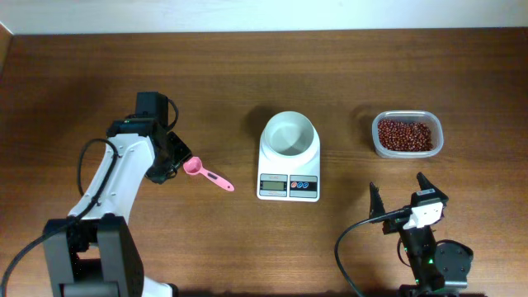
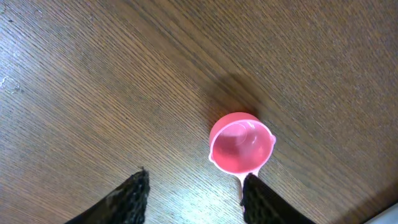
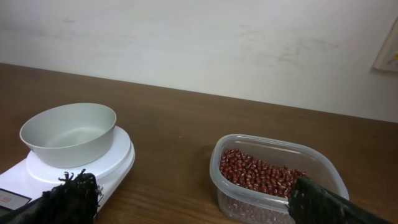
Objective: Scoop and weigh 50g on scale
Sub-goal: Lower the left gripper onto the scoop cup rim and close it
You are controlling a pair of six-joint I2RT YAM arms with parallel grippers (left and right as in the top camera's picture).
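Observation:
A small pink scoop (image 1: 196,168) lies on the table left of the scale, handle pointing right and toward the front. My left gripper (image 1: 169,158) hovers at its cup end, open. In the left wrist view the scoop cup (image 2: 241,142) is empty, and its handle runs down along my right fingertip (image 2: 258,196); bare wood shows between the jaws of the left gripper (image 2: 196,190). The white scale (image 1: 288,183) carries an empty round bowl (image 1: 289,134). The red-brown beans (image 1: 405,134) fill a clear tub. My right gripper (image 1: 402,196) rests open in front of the tub.
From the right wrist, the bowl (image 3: 68,132) on the scale (image 3: 119,160) is at left and the clear tub (image 3: 219,177) of beans (image 3: 258,175) at right, with the open right gripper (image 3: 191,190) framing both. A pale wall runs behind the table.

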